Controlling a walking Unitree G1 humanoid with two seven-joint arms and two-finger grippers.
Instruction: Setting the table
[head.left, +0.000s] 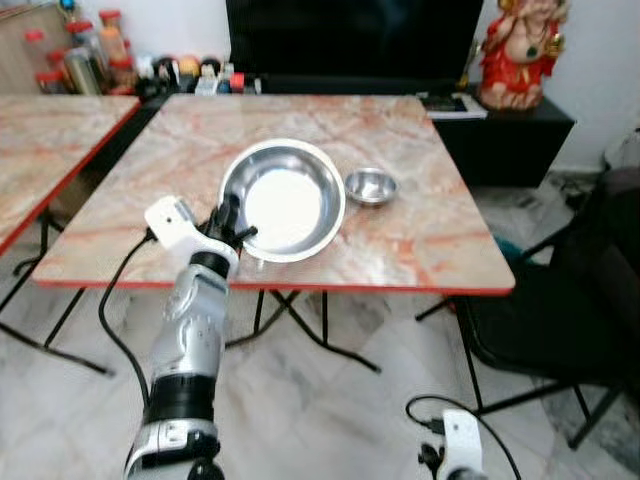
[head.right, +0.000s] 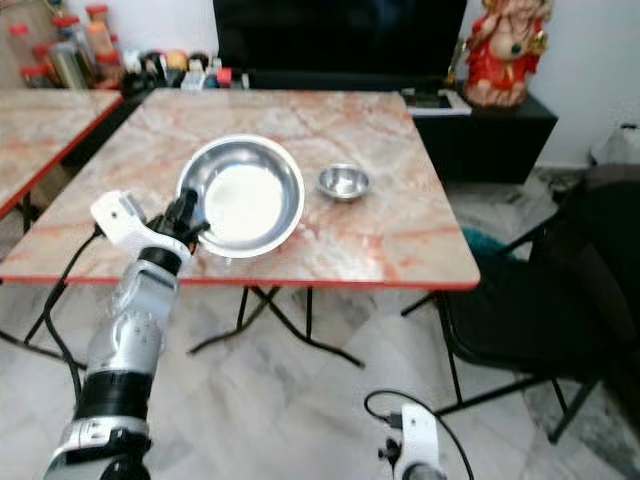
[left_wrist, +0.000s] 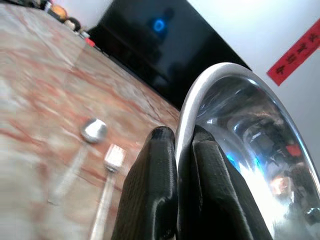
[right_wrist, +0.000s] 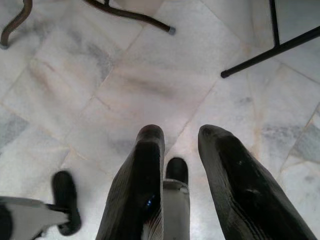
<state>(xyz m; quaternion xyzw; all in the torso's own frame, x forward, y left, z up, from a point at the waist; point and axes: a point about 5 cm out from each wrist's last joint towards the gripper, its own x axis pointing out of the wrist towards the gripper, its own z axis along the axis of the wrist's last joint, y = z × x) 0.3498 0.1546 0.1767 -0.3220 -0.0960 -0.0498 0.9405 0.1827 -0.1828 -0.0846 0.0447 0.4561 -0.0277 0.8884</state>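
Steel plate (head.left: 285, 200), its near rim pinched between the closed fingers of the left gripper (head.left: 229, 226), hangs above the front of the marble surface (head.left: 420, 240) beside a small steel bowl (head.left: 371, 186); best eased down flat before the pinch is released.

Worktop (head.left: 400, 230): beige marble pattern with reddish-orange veins, red edge band; second worktop (head.left: 40, 140) on the left has the same finish. Large bowl (head.left: 285, 200) and small bowl (head.left: 371, 186) are shiny silver steel; left tool (head.left: 228, 222) is black on a silver arm with a white wrist block, right tool (right_wrist: 175, 150) also black. Floor (head.left: 330, 400) is pale grey-veined marble tile, chair (head.left: 560, 300) black, figurine (head.left: 520, 45) red and gold.
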